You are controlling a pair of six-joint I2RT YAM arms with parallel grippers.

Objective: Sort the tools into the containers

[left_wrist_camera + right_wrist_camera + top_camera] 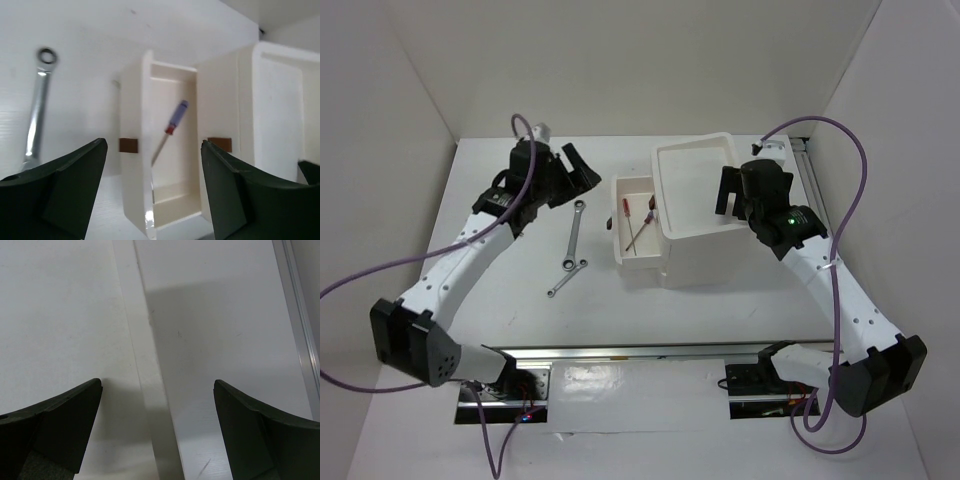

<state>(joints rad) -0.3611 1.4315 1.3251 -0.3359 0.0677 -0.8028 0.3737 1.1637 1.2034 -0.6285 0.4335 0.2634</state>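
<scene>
The white box unit (700, 250) has a shallow top tray (672, 160) and one drawer (620, 225) pulled out to the left. Two thin screwdrivers, one red-handled and one blue-handled, lie in the drawer; the left wrist view shows one (172, 125) there. A long silver wrench (574, 235) and a short one (565, 279) lie on the table left of the drawer. My left gripper (576, 170) is open above the table, beyond the long wrench (37, 115). My right gripper (733, 195) is open over the tray's right rim (150, 390). Pliers are out of view.
Small brown handles (128, 145) mark the drawer fronts. White walls close the table at the back and on both sides. A metal rail (810, 180) runs along the right edge, and another along the near edge (650, 352).
</scene>
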